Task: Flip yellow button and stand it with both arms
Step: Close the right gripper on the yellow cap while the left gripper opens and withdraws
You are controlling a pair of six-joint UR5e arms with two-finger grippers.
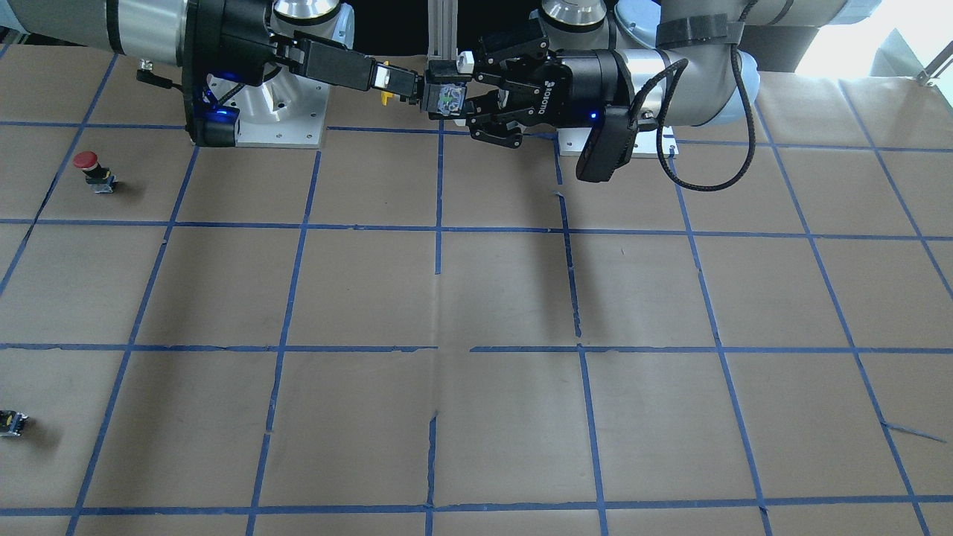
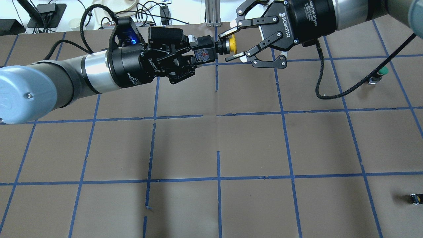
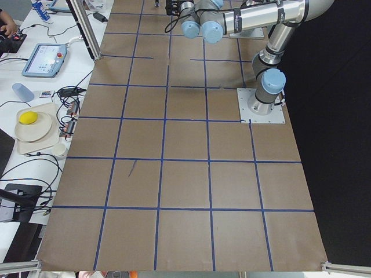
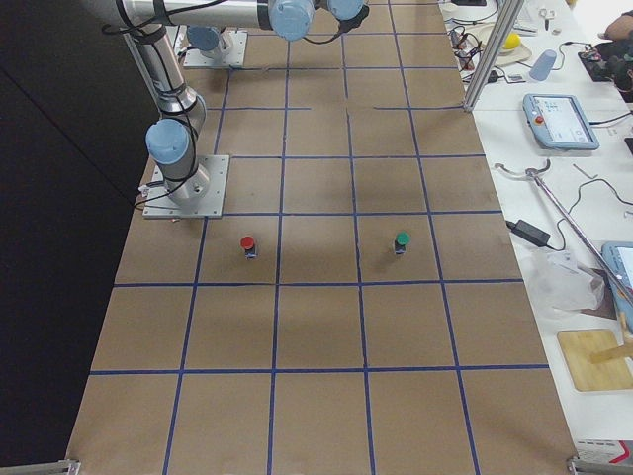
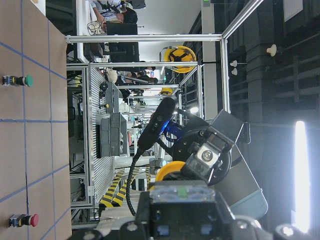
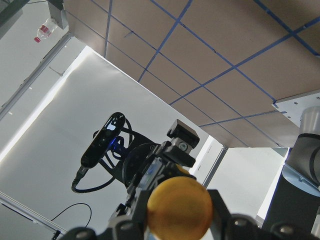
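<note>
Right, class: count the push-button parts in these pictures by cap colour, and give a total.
Yellow mushroom-capped push-button: 1
Red-capped push-button: 1
Green-capped push-button: 1
Capless black-and-grey switch block: 0
Total: 3

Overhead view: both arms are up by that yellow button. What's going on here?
The yellow button is held sideways in the air above the table, between the two arms. The left gripper is clamped on its black-and-grey block. The right gripper has a finger on either side of the yellow cap, though contact cannot be confirmed. It looks like a hand-over for the flip; the button is not yet stood up. A red button and a green button stand elsewhere on the table.
</note>
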